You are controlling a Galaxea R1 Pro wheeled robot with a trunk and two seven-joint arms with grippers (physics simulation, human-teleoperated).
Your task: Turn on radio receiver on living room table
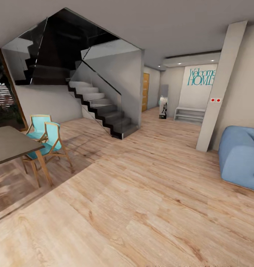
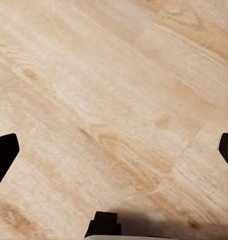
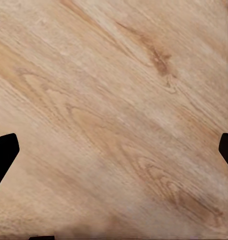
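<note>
Wood floor (image 1: 142, 207) stretches ahead; a blue sofa (image 1: 240, 157) sits at right, a staircase (image 1: 101, 107) far left. Both grippers' fingers (image 2: 5, 155) (image 3: 5, 155) hang apart over planks.

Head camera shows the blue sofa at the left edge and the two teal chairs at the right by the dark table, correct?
Reversed. In the head view the blue sofa sits at the right edge, and the teal chairs stand at the left by the dark table.
</note>
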